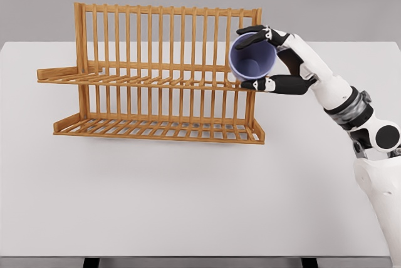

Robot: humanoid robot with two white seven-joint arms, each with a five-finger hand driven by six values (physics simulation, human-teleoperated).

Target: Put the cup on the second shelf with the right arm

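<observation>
Head view shows the right robot hand (270, 58) grasping a purple cup (252, 59), tipped so its mouth faces us, at the right end of the upper shelf (138, 80) of a wooden rack (163, 30). Upright slats stand just behind the cup, and the rack sits on a white desk (188, 199).

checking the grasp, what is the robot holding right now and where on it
The right hand holds the purple cup by its sides near the rim, fingers above and thumb below, at the rack's right end.
</observation>
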